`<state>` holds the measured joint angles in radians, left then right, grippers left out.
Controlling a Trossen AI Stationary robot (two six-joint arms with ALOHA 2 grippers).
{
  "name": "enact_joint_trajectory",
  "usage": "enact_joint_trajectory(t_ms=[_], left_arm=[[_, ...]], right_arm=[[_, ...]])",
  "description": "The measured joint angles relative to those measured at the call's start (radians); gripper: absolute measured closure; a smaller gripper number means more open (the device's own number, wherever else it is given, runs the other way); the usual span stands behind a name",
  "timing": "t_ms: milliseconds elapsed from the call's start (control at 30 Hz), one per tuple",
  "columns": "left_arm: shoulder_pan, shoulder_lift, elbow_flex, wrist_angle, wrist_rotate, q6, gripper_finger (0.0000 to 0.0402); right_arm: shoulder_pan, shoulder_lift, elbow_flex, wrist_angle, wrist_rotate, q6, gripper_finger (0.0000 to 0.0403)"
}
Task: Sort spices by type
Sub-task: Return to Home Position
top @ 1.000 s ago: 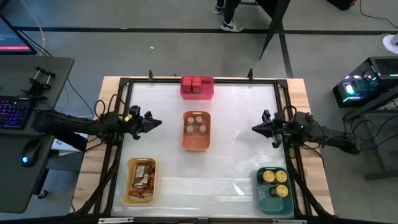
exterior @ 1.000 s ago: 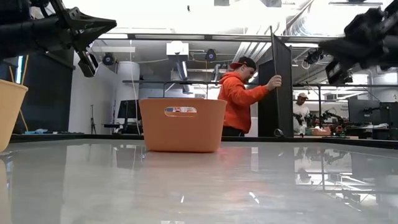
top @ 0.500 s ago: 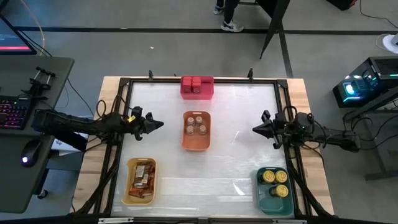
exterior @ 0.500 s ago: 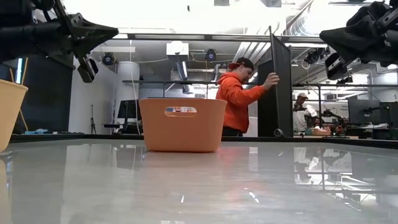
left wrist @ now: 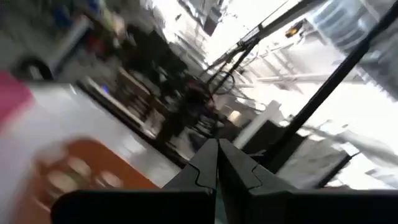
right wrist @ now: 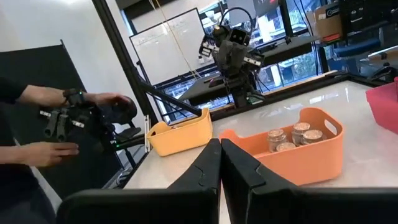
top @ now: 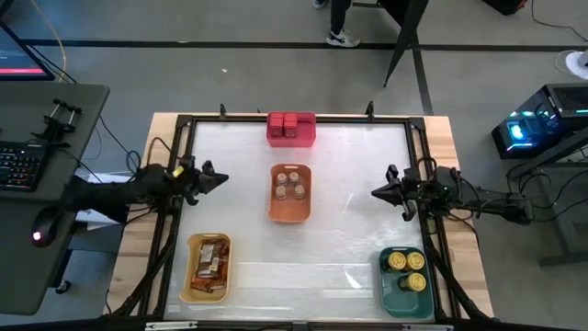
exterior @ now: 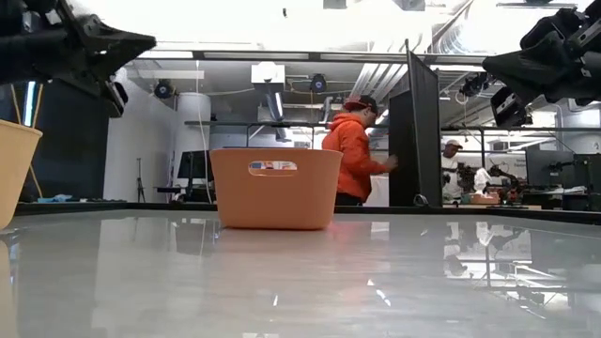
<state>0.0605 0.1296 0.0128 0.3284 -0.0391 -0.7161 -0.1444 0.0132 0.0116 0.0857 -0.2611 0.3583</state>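
No text, brand, number or sign can be read in any view. The printed packets (top: 209,265) in the yellow bin (top: 207,237) carry markings too small to make out, and the whiteboard (right wrist: 168,43) in the room beyond the tabletop (top: 349,230) shows nothing legible. A pale label (exterior: 272,166) shows through the handle slot of the orange bin (exterior: 274,202), its print also illegible

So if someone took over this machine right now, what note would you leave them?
Left gripper: shut, empty, raised at the table's left side.
Right gripper: shut, empty, raised at the right.
Red boxes in the red bin, jars in the orange bin, packets in the yellow bin, tins in the green bin.
Done: every kind sits in its own bin.
Left: probably only parking the arms.
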Motion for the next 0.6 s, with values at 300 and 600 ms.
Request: enact_joint_trajectory(t_ms=[300, 600], left_arm=[[0.065, -0.127, 0.001, -0.278, 0.053, 0.555, 0.0401], [0.044, -0.124, 0.0, -0.326, 0.034, 0.719, 0.0401]], right_arm=[[0.0, 0.005, 0.0, -0.011, 0.005, 0.0, 0.0402], [0.0, 0.015, 0.0, -0.042, 0.011, 0.0, 0.0402]])
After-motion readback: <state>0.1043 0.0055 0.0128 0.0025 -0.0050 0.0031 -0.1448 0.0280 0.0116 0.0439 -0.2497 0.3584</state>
